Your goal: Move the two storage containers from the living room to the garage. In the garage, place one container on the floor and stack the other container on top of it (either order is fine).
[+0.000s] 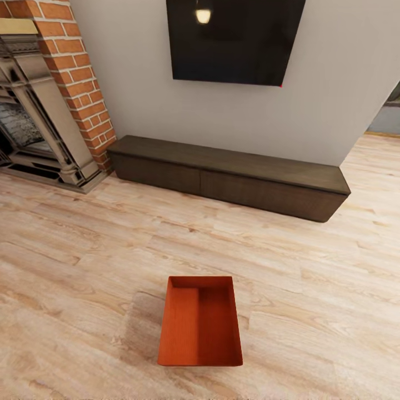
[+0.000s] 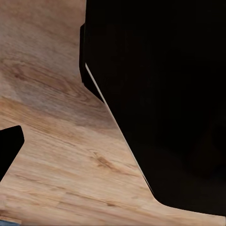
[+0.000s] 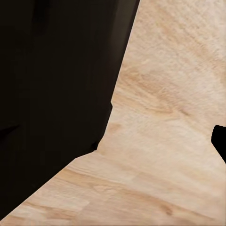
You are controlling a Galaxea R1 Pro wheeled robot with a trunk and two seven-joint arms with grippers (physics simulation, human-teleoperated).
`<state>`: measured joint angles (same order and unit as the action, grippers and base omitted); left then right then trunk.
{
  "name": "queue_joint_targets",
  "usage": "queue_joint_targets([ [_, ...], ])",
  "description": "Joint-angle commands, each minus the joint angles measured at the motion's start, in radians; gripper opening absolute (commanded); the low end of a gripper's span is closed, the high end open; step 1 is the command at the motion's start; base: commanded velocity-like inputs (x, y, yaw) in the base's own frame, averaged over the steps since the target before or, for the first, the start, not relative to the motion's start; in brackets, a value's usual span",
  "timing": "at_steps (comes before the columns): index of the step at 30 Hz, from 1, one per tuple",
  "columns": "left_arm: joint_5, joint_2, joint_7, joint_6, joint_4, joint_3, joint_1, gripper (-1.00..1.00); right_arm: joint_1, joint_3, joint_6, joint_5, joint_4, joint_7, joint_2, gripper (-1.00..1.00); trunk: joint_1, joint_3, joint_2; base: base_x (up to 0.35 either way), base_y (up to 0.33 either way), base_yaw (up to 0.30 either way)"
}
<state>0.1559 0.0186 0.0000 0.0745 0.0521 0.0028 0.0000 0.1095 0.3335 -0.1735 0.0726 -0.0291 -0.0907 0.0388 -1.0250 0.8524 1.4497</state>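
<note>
Head view: one orange-red storage container (image 1: 200,322) sits on the light wood plank floor (image 1: 311,300) of the living room, open top up, nothing inside it. Long axis runs toward the wall. It's out in the open floor, well apart from the long dark low bench (image 1: 233,175), roughly opposite the bench's middle, nearer the camera. Soft shadow on the planks along the container's left side.

Bench stands along the foot of the white wall (image 1: 333,83), its left end near the red-brick fireplace (image 1: 72,78), its right end near the wall's outer corner. Bench top bare. Black flat TV (image 1: 236,39) hangs on the wall above the bench, with a lamp reflection near its top edge. Fireplace has a grey metal surround (image 1: 39,128) at the left edge of the view.

Left wrist view: large black body (image 2: 160,94), part of the robot, over wood planks (image 2: 52,141); a small black piece (image 2: 9,146) cuts in at one edge. Can't tell if the left gripper is open or closed.

Right wrist view: same story, black mass (image 3: 52,94) on one side, planks (image 3: 165,141) beside it, small black tip (image 3: 220,141) at the edge. Right gripper state can't be told either
</note>
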Motion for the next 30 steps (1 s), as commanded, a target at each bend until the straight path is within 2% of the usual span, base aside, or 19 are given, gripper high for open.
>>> queue_joint_targets([
  [1,0.007,0.000,0.000,0.002,0.000,-0.001,0.000,1.00,0.001,0.008,-0.006,0.008,-0.003,-0.002,-0.001,1.00,0.000,0.001,0.000,0.000,0.000,0.000],
  [21,0.007,0.000,0.000,0.002,0.000,0.000,0.000,1.00,0.001,0.011,-0.012,0.005,-0.003,-0.003,0.005,1.00,0.000,0.003,0.000,0.000,0.000,0.000],
  [30,0.012,-0.005,0.001,0.002,-0.001,0.005,0.000,1.00,0.001,0.010,-0.010,0.001,-0.001,-0.014,-0.004,1.00,0.000,0.003,0.000,0.000,0.000,0.000],
])
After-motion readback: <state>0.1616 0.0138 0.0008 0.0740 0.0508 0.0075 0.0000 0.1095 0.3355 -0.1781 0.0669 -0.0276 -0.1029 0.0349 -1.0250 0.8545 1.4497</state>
